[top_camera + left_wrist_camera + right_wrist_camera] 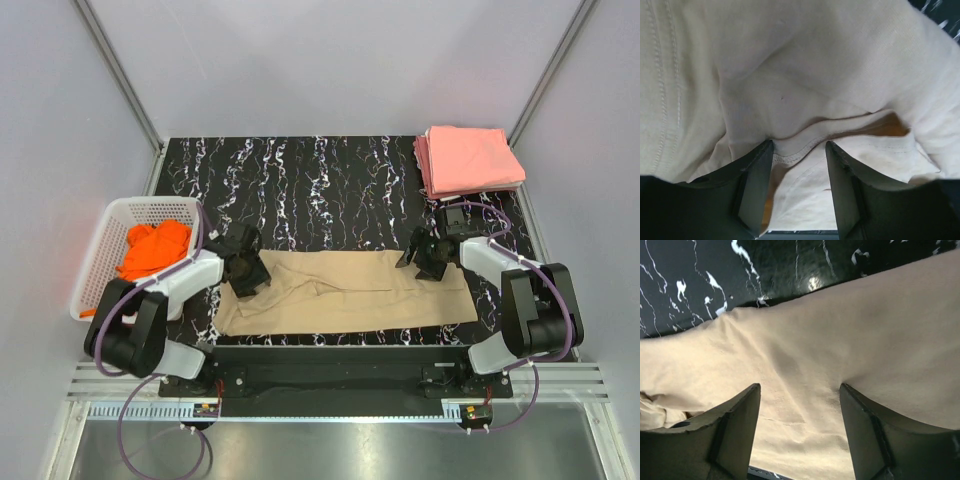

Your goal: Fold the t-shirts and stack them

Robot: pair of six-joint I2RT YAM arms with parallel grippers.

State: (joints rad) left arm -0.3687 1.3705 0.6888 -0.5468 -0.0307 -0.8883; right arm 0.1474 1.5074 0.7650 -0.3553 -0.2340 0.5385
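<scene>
along the near edge of the bench point(320, 190) the tan t-shirt point(350, 295) lies as a long flat band running left to right, already narrowed by a fold. the left gripper point(245, 272) sits on its far left corner and the right gripper point(428, 255) on its far right corner.

from the left wrist view, the left gripper point(799, 150) is released, its jaws apart with a stitched hem and a small ridge of cloth bunched between them. the right gripper point(800, 392) is also released, jaws wide, hovering over smooth cloth just inside the shirt's far edge; nothing is pinched.

i judge the step in hand to be taking hold of the band for its next fold. the next move calls for both jaws to close on all layers at once, then carry the cloth over evenly so the edges meet.

the salmon-pink folded stack point(468, 160) waits at the far right corner, well apart. the orange t-shirt point(150, 250) lies crumpled in the white basket point(92, 262) at left, not yet folded.
</scene>
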